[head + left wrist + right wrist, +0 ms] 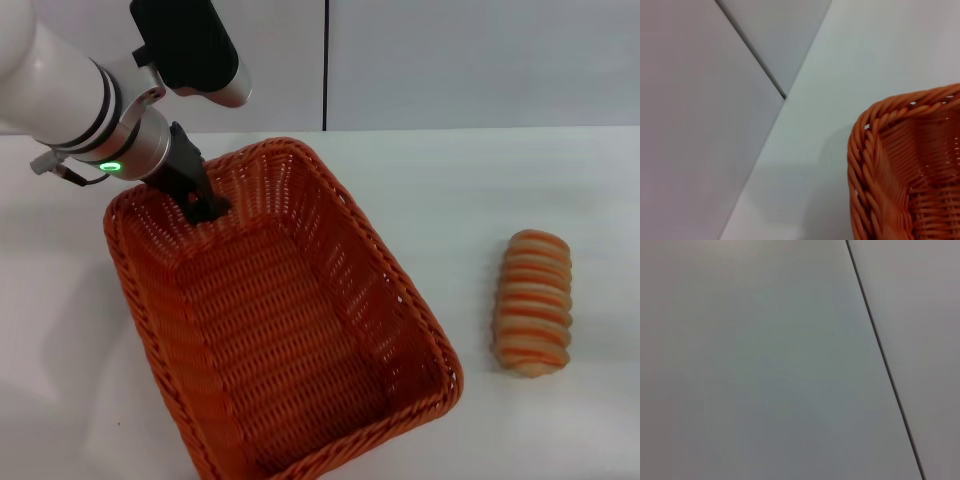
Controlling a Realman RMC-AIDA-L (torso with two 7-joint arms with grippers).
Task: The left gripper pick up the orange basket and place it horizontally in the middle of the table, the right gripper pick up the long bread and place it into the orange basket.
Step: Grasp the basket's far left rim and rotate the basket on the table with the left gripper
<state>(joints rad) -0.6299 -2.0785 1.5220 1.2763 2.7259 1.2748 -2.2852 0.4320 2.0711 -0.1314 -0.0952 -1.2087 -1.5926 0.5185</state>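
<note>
1. The left gripper (205, 205) comes in from the far left on a white arm with black bands and a lit green ring, and its black tip sits just inside the far rim of the orange basket (290, 330).
2. Its jaws are part open and closing by the far wall, the tip down inside the basket and dark against the weave.
3. The orange basket rests on the white bench (90, 330), left of centre, skewed so that its long side runs from the far left to the near right. Its near corner reaches close to the near edge of the head view.
4. The basket holds nothing.
5. In the left wrist view a corner of the basket (900, 165) with its twisted rim shows against the bench (840, 75), with a grey wall panel and a dark seam behind.
6. The long bread (534, 303) lies on the bench to the right of the basket, well apart from it, its length running near to far, its orange-brown stripes crosswise.
7. The right gripper shows in no view; the right wrist view gives only a pale surface crossed by a dark line.
</note>
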